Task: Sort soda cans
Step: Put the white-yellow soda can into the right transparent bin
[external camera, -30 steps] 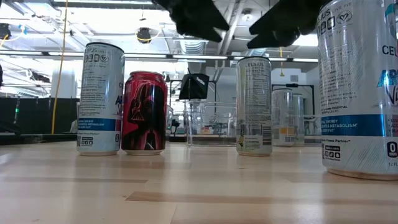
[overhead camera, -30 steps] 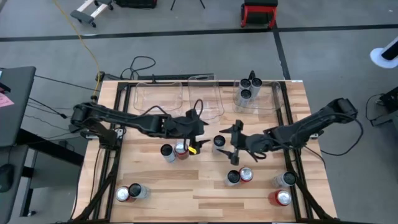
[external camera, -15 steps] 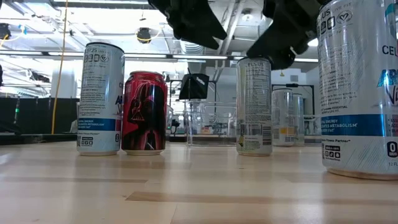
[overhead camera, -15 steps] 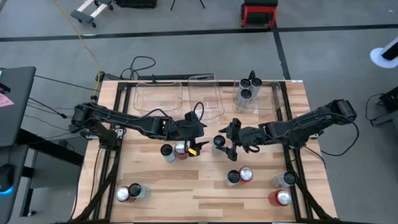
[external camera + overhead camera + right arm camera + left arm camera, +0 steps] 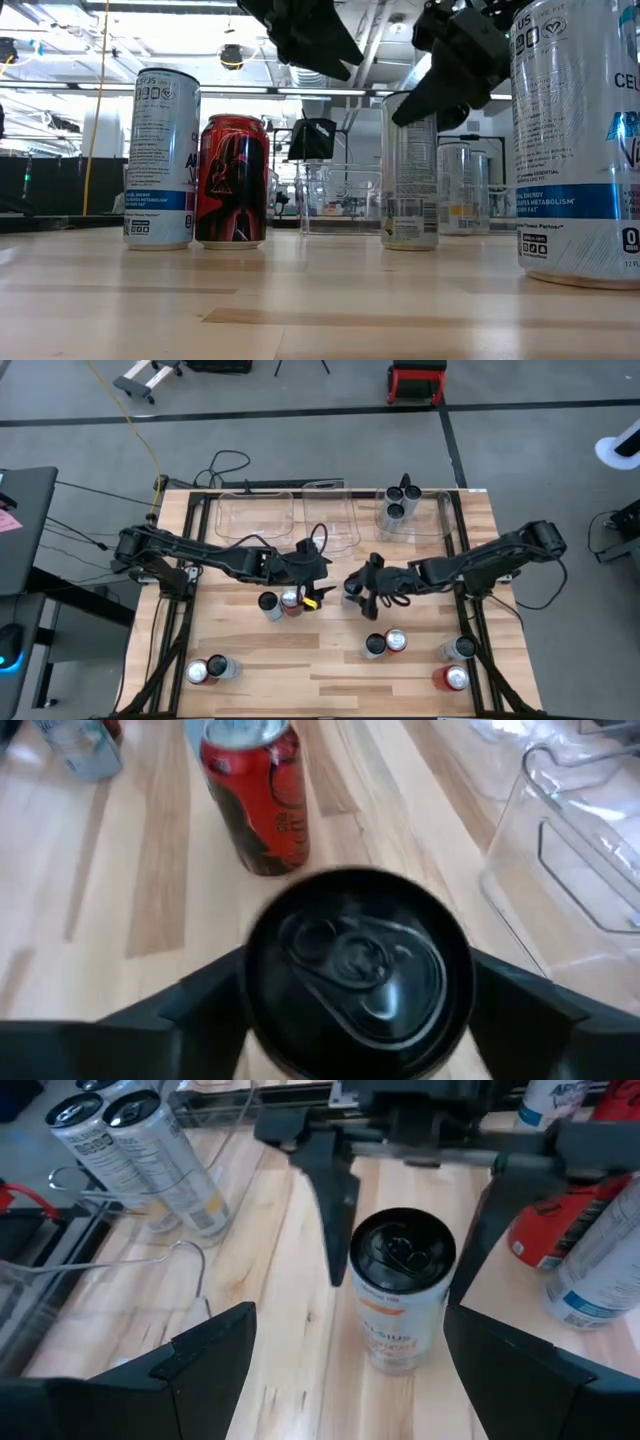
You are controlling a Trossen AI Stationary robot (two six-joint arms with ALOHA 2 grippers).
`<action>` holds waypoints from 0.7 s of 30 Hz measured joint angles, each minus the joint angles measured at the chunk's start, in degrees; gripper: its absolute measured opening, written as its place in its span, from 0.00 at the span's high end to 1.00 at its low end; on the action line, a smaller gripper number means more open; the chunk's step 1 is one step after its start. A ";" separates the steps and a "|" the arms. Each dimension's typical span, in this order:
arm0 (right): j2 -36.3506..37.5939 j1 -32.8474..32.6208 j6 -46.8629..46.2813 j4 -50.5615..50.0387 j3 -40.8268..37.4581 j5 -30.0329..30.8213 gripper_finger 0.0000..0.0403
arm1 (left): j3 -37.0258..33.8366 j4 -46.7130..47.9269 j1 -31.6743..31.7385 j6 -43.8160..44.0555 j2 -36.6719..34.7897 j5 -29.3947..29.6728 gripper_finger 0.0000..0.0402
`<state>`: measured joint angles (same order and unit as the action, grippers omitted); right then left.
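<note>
- A tall silver-grey metal can with a dark top (image 5: 352,588) stands upright near the middle of the wooden slatted worktop (image 5: 330,675); this can serves as the landmark.
- The right claw (image 5: 364,588) sits around the can's upper part, one finger (image 5: 190,1005) on each side. Whether the fingers already press the wall cannot be told, so the claw reads as spread about the can rather than clenched on it.
- The approach from the side, level with the can's top, likely keeps the can upright for a lift.
- The left claw (image 5: 322,575) hangs just beside the landmark can, pointed at it, fingers (image 5: 215,1345) apart and holding nothing; it seems to wait.
- Beyond the left claw stand a red can with a silver top (image 5: 291,600) and a silver-grey can (image 5: 268,603), touching or nearly so.
- Behind the landmark, a clear plastic bin (image 5: 398,512) already holds three dark-topped silver-grey cans (image 5: 400,500), probably the destination for this kind.
- Two more clear bins (image 5: 255,512) beside it appear empty.
- Further cans stand in pairs toward the near edge.
</note>
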<state>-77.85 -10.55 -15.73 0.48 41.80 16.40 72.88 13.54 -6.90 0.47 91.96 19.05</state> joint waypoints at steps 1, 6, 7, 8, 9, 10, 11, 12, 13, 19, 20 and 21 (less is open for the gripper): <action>0.53 0.26 -0.68 0.02 0.00 -0.02 0.22 | 0.00 -0.02 0.00 0.30 0.00 0.46 0.20; 3.50 1.55 -3.22 -3.82 -0.03 0.23 0.40 | 0.00 -0.49 -0.06 1.83 0.00 4.36 0.20; 4.28 1.77 -3.28 -4.85 -0.05 0.37 0.40 | 0.00 -0.38 -0.04 1.87 0.00 4.95 0.20; 5.11 1.81 -3.31 -5.65 -0.07 0.44 0.40 | 0.00 -0.33 -0.04 1.90 0.00 5.03 0.20; 6.00 1.81 -3.41 -6.41 -0.07 0.44 0.40 | 0.00 -0.29 -0.04 1.90 0.00 5.06 0.20; 6.92 1.79 -3.72 -7.26 -0.07 0.44 0.40 | 0.00 -0.24 -0.04 1.93 0.00 5.05 0.20; 8.03 1.75 -3.79 -8.38 -0.07 0.43 0.40 | 0.00 -0.04 -0.06 2.03 0.00 5.05 0.20; 9.22 1.73 -3.81 -9.63 -0.07 0.45 0.40 | 0.00 0.34 -0.07 2.21 0.00 5.06 0.20; 10.59 1.71 -3.95 -10.63 -0.07 0.71 0.40 | 0.00 0.69 -0.07 2.32 0.00 5.22 0.20; 21.67 1.76 -5.24 -20.66 -0.07 9.85 0.40 | 0.00 -0.30 -0.04 3.14 -0.01 5.67 0.20; 23.58 1.90 -5.52 -22.41 -0.07 12.06 0.40 | 0.00 -0.35 -0.04 3.08 -0.22 5.69 0.20; 25.47 2.19 -5.76 -23.85 -0.07 13.56 0.40 | 0.00 -0.08 -0.04 3.08 -0.53 5.69 0.20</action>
<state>-52.38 -8.35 -21.49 -23.36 41.74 29.96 72.88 13.46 -6.94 3.55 91.43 24.73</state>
